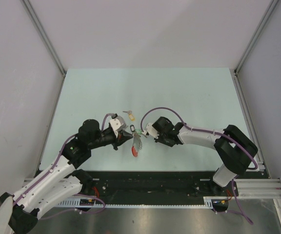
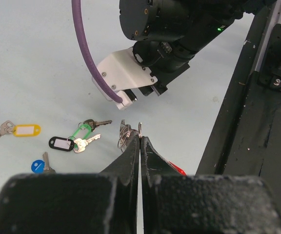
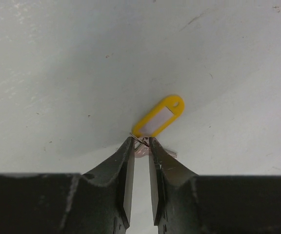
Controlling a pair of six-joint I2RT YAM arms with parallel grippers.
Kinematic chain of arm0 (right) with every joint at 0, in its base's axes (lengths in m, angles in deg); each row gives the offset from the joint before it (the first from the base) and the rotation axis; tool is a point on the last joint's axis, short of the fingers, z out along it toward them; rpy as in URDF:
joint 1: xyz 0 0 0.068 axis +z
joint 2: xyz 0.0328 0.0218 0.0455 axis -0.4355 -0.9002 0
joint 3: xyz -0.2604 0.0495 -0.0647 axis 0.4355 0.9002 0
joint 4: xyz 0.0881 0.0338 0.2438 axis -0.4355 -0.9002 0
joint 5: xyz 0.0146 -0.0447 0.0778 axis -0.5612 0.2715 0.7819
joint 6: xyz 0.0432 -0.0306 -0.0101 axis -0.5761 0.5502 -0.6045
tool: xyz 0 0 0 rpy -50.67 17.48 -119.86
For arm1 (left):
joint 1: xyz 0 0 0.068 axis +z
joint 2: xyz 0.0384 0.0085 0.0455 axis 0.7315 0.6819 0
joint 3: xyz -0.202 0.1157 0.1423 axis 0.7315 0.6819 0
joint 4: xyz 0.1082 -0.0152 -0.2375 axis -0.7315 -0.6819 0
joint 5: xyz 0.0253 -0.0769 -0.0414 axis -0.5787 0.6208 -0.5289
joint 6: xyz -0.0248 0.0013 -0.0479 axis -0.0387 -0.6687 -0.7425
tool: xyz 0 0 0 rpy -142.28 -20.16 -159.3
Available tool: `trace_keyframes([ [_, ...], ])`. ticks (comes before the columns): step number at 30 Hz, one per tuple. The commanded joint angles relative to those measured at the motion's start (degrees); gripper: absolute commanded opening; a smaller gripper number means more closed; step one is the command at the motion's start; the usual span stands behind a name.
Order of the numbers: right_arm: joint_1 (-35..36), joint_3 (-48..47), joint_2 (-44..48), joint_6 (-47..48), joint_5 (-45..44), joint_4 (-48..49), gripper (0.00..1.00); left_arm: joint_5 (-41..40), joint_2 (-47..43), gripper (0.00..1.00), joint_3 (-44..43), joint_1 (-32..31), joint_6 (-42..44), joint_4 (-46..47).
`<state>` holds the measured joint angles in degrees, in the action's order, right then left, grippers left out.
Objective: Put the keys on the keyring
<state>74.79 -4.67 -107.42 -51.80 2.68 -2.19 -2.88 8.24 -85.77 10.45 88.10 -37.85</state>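
Observation:
My left gripper is shut on the metal part of the keyring and holds it above the table. The ring's red arc hangs below the jaws, and the keyring also shows in the top view. Keys lie loose on the table: a yellow-tagged key, a black-tagged key, a green-tagged key and a blue-headed key. My right gripper hovers just right of the keyring. Its jaws are a narrow gap apart and empty, and the yellow tag's key shows just beyond them.
The black base rail runs along the near table edge, in front of the keyring. A purple cable arcs over my right wrist. Grey walls close in the left, right and far sides.

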Motion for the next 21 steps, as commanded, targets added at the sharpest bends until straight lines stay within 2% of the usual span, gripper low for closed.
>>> trace_keyframes([
  [1,-0.28,-1.89,-0.29,0.62,1.88,-0.01,0.25,1.07,0.01,0.00,-1.47,0.43,0.28,0.94],
  [5,-0.28,-1.98,-0.72,0.70,2.15,0.08,0.29,1.16,0.10,0.00,-1.55,0.43,0.37,0.67],
  [11,-0.45,-2.42,-0.90,0.88,3.11,-0.45,0.26,1.07,0.18,0.00,-1.64,0.43,0.37,0.59],
  [19,-0.54,-2.68,0.67,0.00,3.46,-1.42,0.01,1.33,0.27,0.00,-1.64,0.43,0.63,0.58],
  [21,-0.63,-2.77,1.73,-0.44,3.90,-1.24,0.00,1.51,0.36,0.00,-1.64,0.43,0.81,0.50],
])
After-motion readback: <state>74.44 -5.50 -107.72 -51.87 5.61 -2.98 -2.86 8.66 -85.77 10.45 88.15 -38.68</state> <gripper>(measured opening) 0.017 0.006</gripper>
